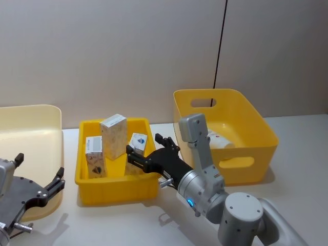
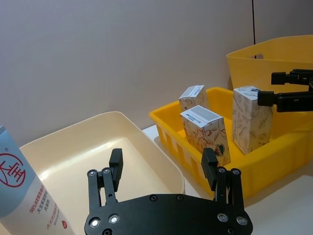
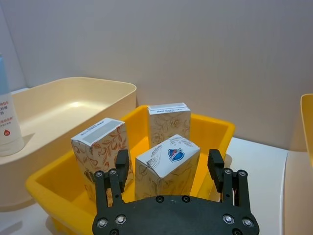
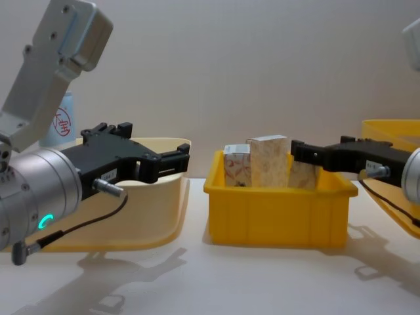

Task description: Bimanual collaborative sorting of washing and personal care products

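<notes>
Cut off by the left edge of the head view: cream bin [image 1: 31, 138]. Partly masked at centre right by the right arm: deep yellow bin [image 1: 256, 134], with a pale tube-like item [image 1: 221, 139] lying inside, its red mark only half legible. At centre, shallow yellow tray [image 1: 118, 188].

Cropped at lower left of the left wrist view: light-blue tube [image 2: 19, 191], upright by the cream bin; inside or beside it, not determinable. In the chest view, just a sliver of it at upper left behind the left arm.

Right gripper [image 3: 168, 164] spread wide either side of the tilted blue-label carton [image 3: 171, 154], gaps on both sides, gripping nothing. Left gripper [image 2: 163, 159] spread wide, empty, at the cream bin's near rim.

Tall carton [image 1: 114, 136] upright mid-tray; third carton [image 1: 95, 156] just left of it.
</notes>
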Controlling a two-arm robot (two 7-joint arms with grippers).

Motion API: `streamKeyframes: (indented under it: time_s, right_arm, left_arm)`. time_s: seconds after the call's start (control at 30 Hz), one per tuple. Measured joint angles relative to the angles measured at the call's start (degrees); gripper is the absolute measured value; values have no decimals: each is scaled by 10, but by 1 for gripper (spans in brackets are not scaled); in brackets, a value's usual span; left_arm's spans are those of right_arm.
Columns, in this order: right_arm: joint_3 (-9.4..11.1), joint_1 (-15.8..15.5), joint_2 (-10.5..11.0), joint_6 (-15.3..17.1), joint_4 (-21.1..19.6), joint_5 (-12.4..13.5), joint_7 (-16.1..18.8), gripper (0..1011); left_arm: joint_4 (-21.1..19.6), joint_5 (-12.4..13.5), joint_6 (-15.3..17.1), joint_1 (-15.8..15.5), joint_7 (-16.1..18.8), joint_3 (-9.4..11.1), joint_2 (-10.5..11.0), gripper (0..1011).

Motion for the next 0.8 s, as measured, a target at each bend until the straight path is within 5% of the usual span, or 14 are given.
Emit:
streamKeyframes:
  time_s: [0.8]
  right_arm:
    - [-3, 10, -27, 21, 23, -14, -6, 1001]
  left_arm:
    - [0, 0, 0, 0, 0, 0, 0, 1002]
